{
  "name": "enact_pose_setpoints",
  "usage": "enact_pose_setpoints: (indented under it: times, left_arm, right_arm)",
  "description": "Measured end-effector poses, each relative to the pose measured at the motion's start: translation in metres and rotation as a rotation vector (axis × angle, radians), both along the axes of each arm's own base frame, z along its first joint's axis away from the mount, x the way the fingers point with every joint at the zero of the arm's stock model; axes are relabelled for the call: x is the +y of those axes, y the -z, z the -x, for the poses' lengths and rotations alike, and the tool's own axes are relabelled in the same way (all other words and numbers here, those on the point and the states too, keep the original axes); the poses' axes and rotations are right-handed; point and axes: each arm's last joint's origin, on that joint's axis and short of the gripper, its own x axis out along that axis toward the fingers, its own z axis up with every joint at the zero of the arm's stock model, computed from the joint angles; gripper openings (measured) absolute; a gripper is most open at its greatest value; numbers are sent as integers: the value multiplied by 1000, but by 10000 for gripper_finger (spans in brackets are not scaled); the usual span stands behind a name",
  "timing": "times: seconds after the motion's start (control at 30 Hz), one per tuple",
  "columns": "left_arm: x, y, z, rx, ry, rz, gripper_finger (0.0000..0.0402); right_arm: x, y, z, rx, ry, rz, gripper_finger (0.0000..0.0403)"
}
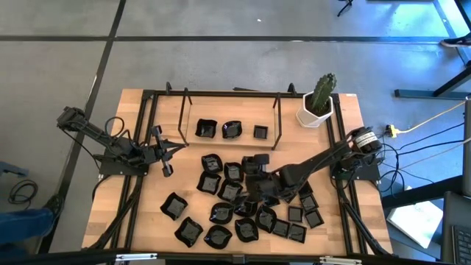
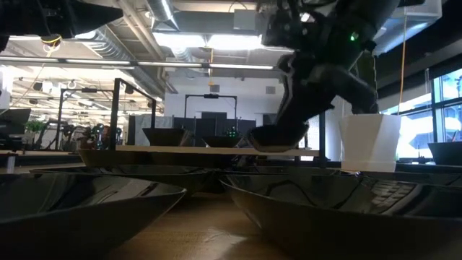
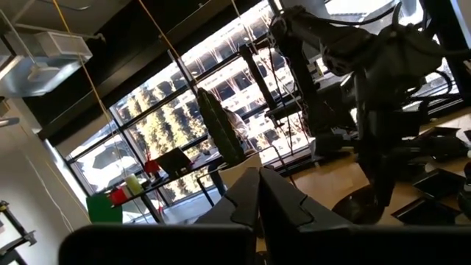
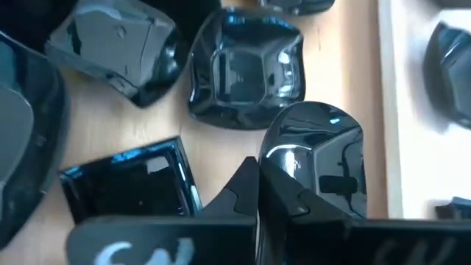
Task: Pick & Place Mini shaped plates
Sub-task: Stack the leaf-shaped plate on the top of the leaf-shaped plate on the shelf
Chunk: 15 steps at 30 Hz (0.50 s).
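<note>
Wood surface (image 1: 147,213) carries everything here, with a black metal frame (image 1: 221,96) bolted over it. Beyond the right claw (image 1: 254,165) a raised pale tray (image 1: 228,118) holds three mini shaped plates already placed; farther off to that arm's own right stands the white pot with a cactus (image 1: 318,103). Around and behind the right claw lies the main scatter of mini shaped plates (image 1: 221,213), glossy black, square and wavy-rimmed, many touching one another.

The right claw is clenched on a rounded plate (image 4: 316,165), its fingers pinched over the near rim. In the low view that plate (image 2: 278,136) hangs clear of the wood, about level with the tray's edge. The left claw (image 1: 163,151) waits well apart to the side, clenched on nothing.

The step in hand looks like a short lift: one dish lifted from the pile and still over it. Next it probably needs to lower back into the pile, then let go.
</note>
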Motion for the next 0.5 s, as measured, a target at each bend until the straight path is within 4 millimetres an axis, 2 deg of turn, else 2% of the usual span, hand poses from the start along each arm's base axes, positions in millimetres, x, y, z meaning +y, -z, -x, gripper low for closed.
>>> enact_pose_setpoints:
  times: [0.27, 0.5]
  left_arm:
    - [0, 0, 0, 0, 0, 2, 8]
    - [0, 0, 0, 0, 1, 2, 3]
  right_arm:
    - [14, -15, -4, -30, -66, 14, 2]
    - [7, -4, 17, 250, -135, 84, 2]
